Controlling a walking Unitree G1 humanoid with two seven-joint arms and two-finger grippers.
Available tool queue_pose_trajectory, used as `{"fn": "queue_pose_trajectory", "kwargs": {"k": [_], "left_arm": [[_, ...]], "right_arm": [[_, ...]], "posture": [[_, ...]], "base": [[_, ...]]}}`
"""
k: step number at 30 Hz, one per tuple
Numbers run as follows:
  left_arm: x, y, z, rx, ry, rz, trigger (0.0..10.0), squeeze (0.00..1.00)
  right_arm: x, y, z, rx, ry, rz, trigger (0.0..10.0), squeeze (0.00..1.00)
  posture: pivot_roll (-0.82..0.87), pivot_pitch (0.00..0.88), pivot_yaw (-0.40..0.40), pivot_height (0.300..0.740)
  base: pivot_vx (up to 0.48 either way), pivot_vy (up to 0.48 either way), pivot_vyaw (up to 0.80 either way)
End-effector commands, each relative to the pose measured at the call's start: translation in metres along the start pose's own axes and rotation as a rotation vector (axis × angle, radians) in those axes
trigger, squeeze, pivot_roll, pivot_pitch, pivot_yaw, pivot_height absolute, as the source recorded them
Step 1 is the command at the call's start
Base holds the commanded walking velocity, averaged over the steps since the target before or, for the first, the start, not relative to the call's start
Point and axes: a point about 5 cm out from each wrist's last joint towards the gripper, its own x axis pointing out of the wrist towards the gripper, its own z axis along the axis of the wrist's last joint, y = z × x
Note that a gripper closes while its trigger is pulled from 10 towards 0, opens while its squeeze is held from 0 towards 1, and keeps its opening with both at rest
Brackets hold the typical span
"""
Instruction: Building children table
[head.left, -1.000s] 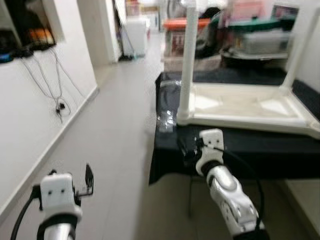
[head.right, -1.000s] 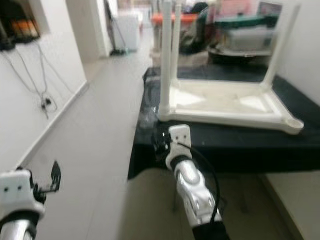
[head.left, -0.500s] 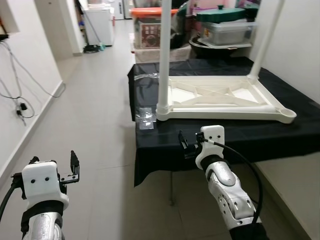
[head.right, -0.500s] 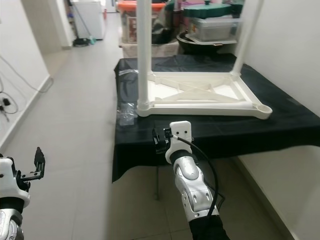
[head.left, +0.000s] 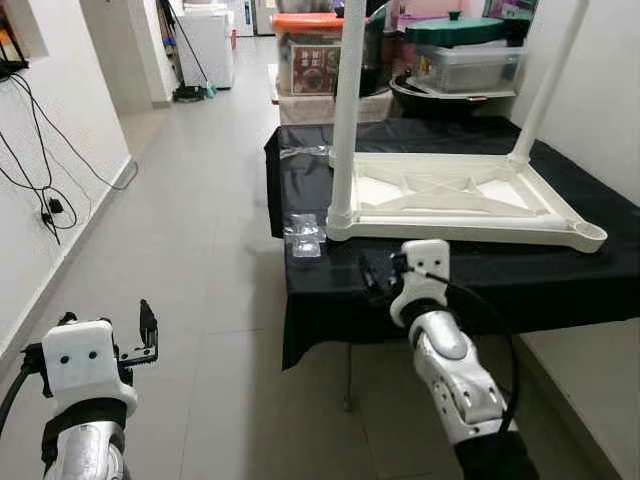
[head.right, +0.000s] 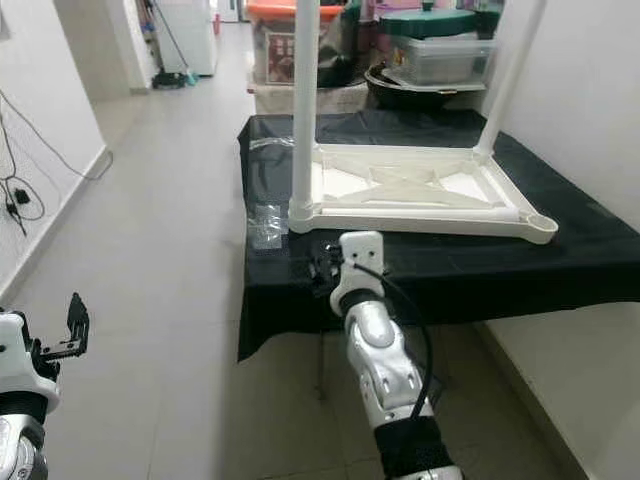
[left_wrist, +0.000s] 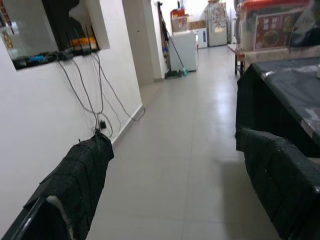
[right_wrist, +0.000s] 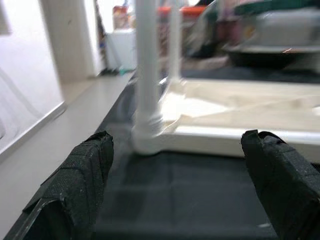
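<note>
A white children's table (head.left: 455, 205) lies upside down on a higher table draped in black cloth (head.left: 520, 275). One white leg (head.left: 345, 110) stands in its near left corner and another leg (head.left: 548, 85) in the far right corner. The near right corner socket (head.left: 590, 235) holds no leg. My right gripper (head.left: 374, 276) is open at the cloth's front edge, just short of the near left leg (right_wrist: 146, 75). My left gripper (head.left: 148, 335) is open, low on the left over the floor (left_wrist: 190, 170).
Clear tape is stuck on the cloth left of the near leg. Storage boxes and bins (head.left: 450, 55) are stacked behind the table. A white wall with hanging cables (head.left: 45, 190) runs along the left, with a tiled corridor between.
The camera has swung and the blurred picture has steadied. My right gripper has risen slightly. The left gripper has shifted a little and risen slightly.
</note>
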Motion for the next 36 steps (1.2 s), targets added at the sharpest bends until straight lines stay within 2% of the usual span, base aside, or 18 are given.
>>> {"fn": "queue_pose_trajectory", "kwargs": {"k": [1, 36], "left_arm": [[0.0009, -0.0012, 0.0003, 0.01, 0.002, -0.007, 10.0, 0.0], [0.0003, -0.0059, -0.0025, 0.008, 0.012, -0.039, 10.0, 0.0]], "right_arm": [[0.0006, -0.0077, -0.0028, -0.002, -0.001, -0.034, 10.0, 0.0], [0.004, -0.0044, -0.0012, -0.002, -0.008, -0.058, 10.0, 0.0]], "posture": [[0.01, 0.0, -0.018, 0.74], [0.02, 0.0, -0.006, 0.74]], "base": [[0.0, 0.0, 0.0], [0.279, 0.0, 0.0]]}}
